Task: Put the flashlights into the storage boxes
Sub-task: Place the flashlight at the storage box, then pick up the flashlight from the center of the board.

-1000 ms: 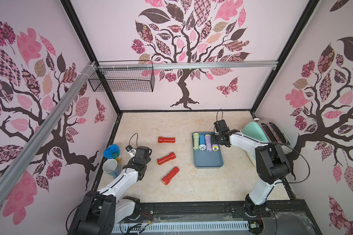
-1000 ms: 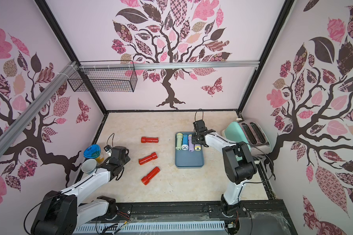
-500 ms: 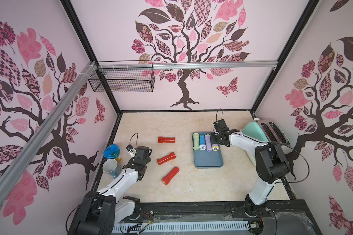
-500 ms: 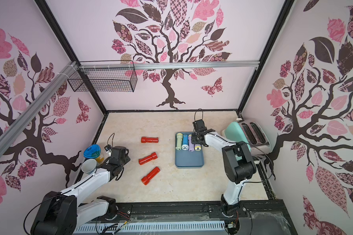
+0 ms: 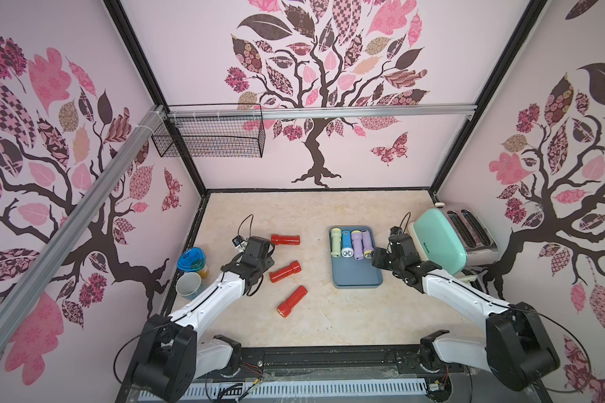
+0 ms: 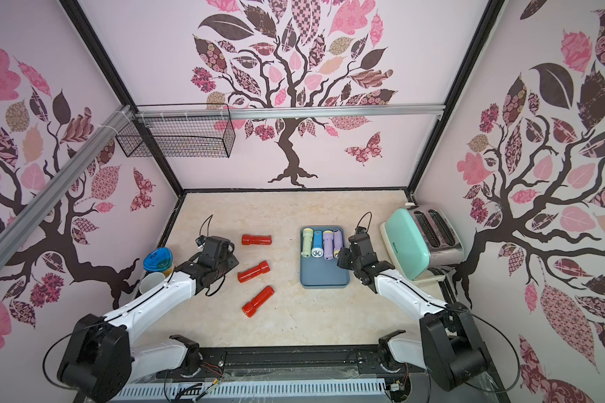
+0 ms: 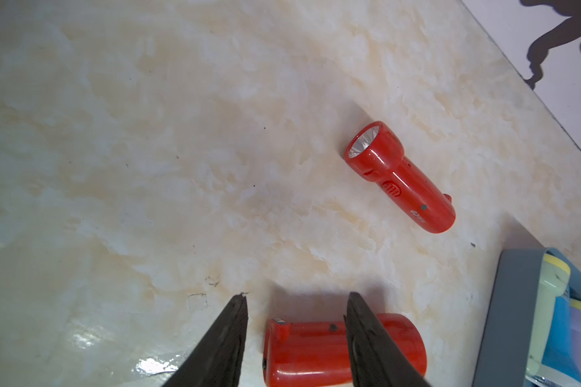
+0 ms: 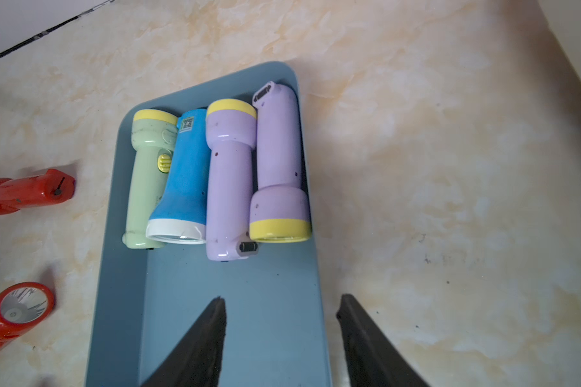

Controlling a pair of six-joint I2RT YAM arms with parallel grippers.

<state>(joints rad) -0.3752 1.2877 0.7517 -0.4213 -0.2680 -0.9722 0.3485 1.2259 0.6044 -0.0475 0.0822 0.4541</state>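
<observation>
- Tray [image 5: 357, 279]: slate-blue, lying flat on the table [image 5: 329, 324] right of centre. It is near the mint-green toaster [image 5: 440, 240] but apart from it.
- Tray contents: four flashlights lie side by side, touching, in the far half of the tray.
- Order from the robot's left:
  - pale green flashlight [image 8: 148, 177], head to the far end
  - blue flashlight [image 8: 185, 181], head to the near end
  - inner lilac flashlight [image 8: 228, 187], head far
  - outer lilac flashlight [image 8: 277, 157], head near, against the tray's right wall
- Outside the tray: three red units lie on the table to its left, apart from one another. They are the far red flashlight [image 5: 285, 239], the middle red flashlight [image 5: 285, 271] and the near red flashlight [image 5: 291, 301].
- Left gripper [image 7: 296, 298]: the jaws are partly parted and clamp nothing. It sits over the tail end of the middle red flashlight. In the wrist view one finger crosses in front of the body and the other stands clear of the tail. It does not touch the flashlight.
- Right gripper [image 8: 280, 301]: the jaws are apart and hold nothing. One finger is over the tray floor, the other over the table outside the right rim. Both are clear of the lilac units.
- Periphery: a blue-lidded cup [image 5: 191, 260] and a white cup [image 5: 188, 284] stand at the table's left edge. A wire basket [image 5: 210, 139] hangs on the wall.
</observation>
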